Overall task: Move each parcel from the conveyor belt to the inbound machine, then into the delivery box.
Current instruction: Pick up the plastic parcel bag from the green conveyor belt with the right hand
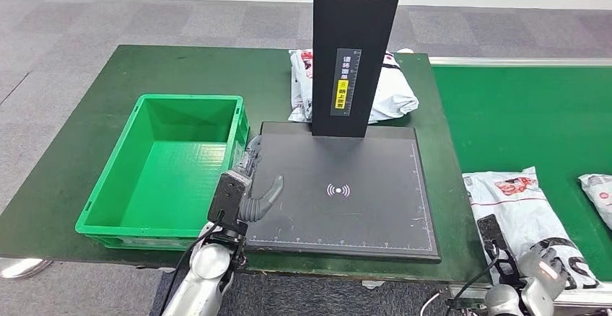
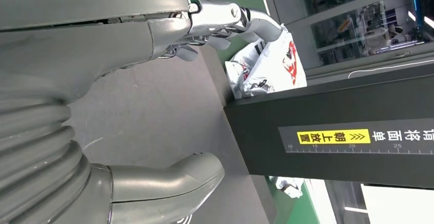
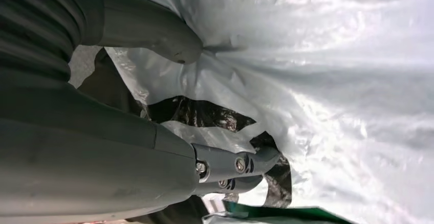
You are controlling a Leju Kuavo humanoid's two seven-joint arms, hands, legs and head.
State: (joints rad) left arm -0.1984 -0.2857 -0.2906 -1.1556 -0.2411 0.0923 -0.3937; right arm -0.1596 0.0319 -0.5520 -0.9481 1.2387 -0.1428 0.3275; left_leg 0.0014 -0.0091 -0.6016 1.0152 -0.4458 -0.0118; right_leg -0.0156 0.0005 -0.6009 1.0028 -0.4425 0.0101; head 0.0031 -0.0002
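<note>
Two parcels lie on the conveyor belt [image 1: 519, 114] to the right of the inbound machine [image 1: 346, 193]; the nearer parcel [image 1: 516, 211] is pinched by the right hand [image 3: 204, 116], seemingly for lifting across. The left hand [image 1: 249, 186] is held apart and unladen at the machine's left edge, just beside the delivery box [image 1: 169, 164], in which nothing is seen.

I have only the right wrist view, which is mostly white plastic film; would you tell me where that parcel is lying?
Observer: The parcel lies on the green conveyor belt, on the robot's right.
Operator: Thank you. Is anything in the box yet?
Observer: No, the green delivery box is empty.
Operator: And where is the other hand?
Observer: The left hand holds nothing, fingers apart, at the left edge of the inbound machine.
</note>
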